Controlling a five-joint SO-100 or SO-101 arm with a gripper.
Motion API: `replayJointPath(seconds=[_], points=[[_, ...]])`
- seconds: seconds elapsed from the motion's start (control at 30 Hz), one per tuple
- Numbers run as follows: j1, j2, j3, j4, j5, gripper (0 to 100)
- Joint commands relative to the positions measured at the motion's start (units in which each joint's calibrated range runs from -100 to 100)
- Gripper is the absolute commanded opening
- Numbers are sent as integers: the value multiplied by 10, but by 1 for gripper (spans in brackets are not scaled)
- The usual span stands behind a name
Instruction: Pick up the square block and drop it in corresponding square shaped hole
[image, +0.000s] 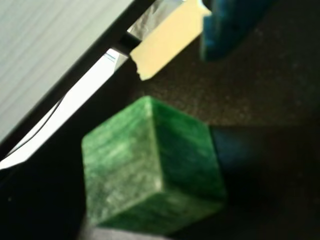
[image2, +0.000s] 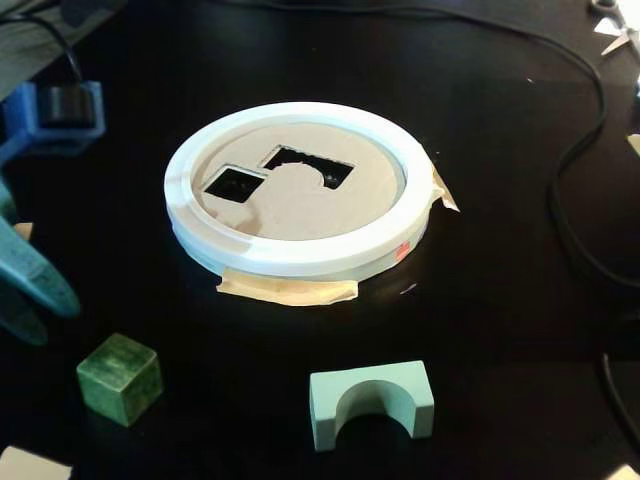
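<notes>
The green square block (image2: 120, 378) rests on the black table at the lower left of the fixed view. In the wrist view it fills the lower middle (image: 150, 170). My blue gripper (image2: 45, 318) enters from the left edge of the fixed view, just up and left of the block, open and empty. In the wrist view (image: 225, 100) one blue finger (image: 230, 30) shows at the top right and a dark shadow lies right of the block. The square hole (image2: 235, 185) is in the cardboard disc (image2: 300, 215) inside the white ring (image2: 300, 255).
An arch-shaped hole (image2: 310, 165) sits beside the square one. A pale green arch block (image2: 372, 402) stands at the bottom centre. Tape tabs (image2: 288, 290) hold the ring down. A black cable (image2: 570, 200) runs down the right side. A blue motor mount (image2: 55, 115) stands far left.
</notes>
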Motion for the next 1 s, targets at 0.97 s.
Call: replayJointPath(seconds=[0.97], points=[[-77, 433, -494, 174, 0, 96]])
